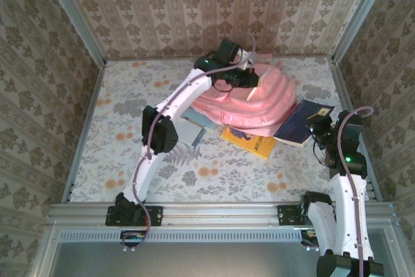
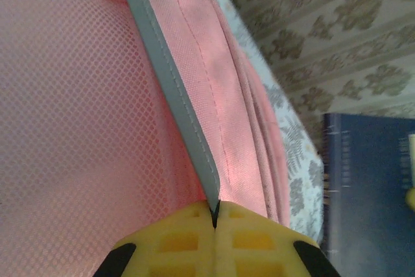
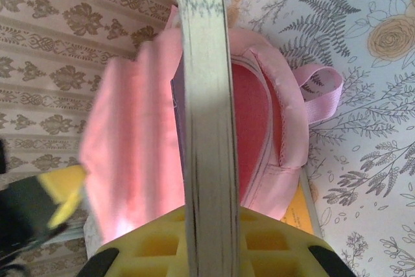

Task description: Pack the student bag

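Note:
The pink student bag [image 1: 253, 98] lies at the back middle of the table. My left gripper [image 1: 249, 79] is over its top, shut on the bag's grey-edged opening rim [image 2: 175, 95], with pink mesh lining [image 2: 71, 115] to the left. At the bag's right side my right gripper [image 1: 319, 121] is shut on a dark blue book [image 1: 303, 121]. The book's page edge [image 3: 206, 115] runs straight up from the jaws, in front of the bag's open mouth [image 3: 253, 121]. The blue cover [image 2: 369, 186] also shows beyond the bag.
A yellow book [image 1: 249, 141] lies flat under the bag's front edge, and a grey-blue book [image 1: 194, 124] sticks out on its left. A pink strap [image 3: 324, 89] lies on the floral tablecloth. Patterned walls close in the table on three sides.

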Motion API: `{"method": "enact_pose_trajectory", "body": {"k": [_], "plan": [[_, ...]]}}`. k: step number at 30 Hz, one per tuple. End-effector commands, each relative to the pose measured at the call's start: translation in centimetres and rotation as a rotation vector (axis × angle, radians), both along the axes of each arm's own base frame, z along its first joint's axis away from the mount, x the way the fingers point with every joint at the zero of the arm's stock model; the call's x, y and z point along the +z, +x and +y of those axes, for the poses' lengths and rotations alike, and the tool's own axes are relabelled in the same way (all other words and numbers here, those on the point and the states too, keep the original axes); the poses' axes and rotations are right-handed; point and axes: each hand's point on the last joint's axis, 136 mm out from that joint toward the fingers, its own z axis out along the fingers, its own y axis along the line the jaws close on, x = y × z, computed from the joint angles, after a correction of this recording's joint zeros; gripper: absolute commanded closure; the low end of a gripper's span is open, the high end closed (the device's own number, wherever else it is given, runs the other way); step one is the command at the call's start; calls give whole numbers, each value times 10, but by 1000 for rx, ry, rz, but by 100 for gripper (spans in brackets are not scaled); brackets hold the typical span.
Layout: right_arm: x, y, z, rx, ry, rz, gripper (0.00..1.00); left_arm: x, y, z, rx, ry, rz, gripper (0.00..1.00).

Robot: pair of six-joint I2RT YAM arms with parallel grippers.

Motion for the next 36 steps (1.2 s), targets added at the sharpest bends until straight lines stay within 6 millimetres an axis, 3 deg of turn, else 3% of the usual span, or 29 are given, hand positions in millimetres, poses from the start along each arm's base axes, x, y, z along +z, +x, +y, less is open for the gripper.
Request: {"method": "enact_pose_trajectory", "body": {"k": [1,5,13,19,24,29,31,33,36], "plan": [[18,4,-5,-12,-35,-59,100,88,-12,26,-36,-142,-68,100],[26,21,1,38,-16,-137,100,113,-12,42,-48,-190,-80,100],[40,101,41,297,236,-348,100,131,-9,50,-84,-273,-75,100],[25,154,70,358,288,-340,100,134,-7,46,-96,-306,-59,100],[1,194,116,381,300,-277,100,130,-6,45,-100,-308,-46,100],[-23,227,160,352,200,-175,100,130,-7,44,-105,-312,-40,100],[-34,237,181,346,165,-138,89,128,-5,45,-101,-311,-35,100],[-45,244,207,374,140,-99,60,127,0,47,-90,-311,-32,100],[-49,239,205,351,104,-103,41,126,10,52,-64,-323,-17,100]]}}
